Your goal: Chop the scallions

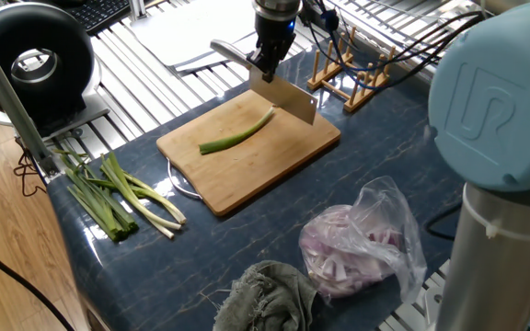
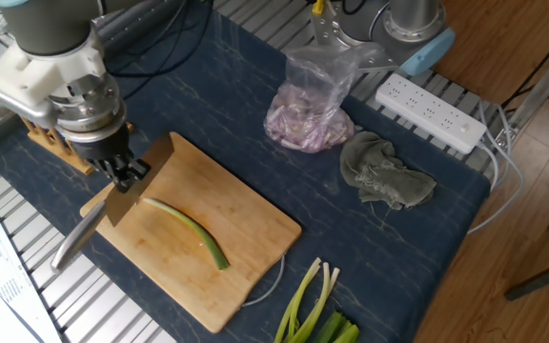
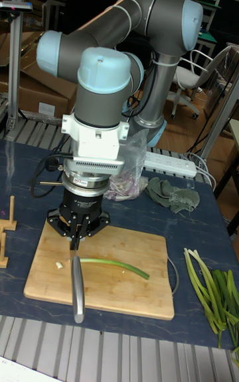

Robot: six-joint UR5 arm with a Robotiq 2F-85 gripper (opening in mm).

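One scallion stalk (image 1: 237, 136) lies curved across the bamboo cutting board (image 1: 247, 170), its pale end toward the knife. My gripper (image 1: 267, 69) is shut on a knife and holds the broad blade (image 1: 289, 99) just above the board by that pale end (image 2: 149, 203). The knife handle (image 2: 72, 244) sticks out past the board's edge. A small pale cut bit (image 3: 60, 264) rests on the board left of the stalk (image 3: 113, 266). Several uncut scallions (image 1: 118, 198) lie in a bunch on the dark table beside the board (image 2: 317, 310).
A plastic bag of pink onion slices (image 1: 357, 248) and a crumpled grey cloth (image 1: 265, 294) sit near the table's front. A wooden rack (image 1: 352, 78) stands behind the board. A power strip (image 2: 432, 110) lies at one edge, a black round device (image 1: 30, 60) at another.
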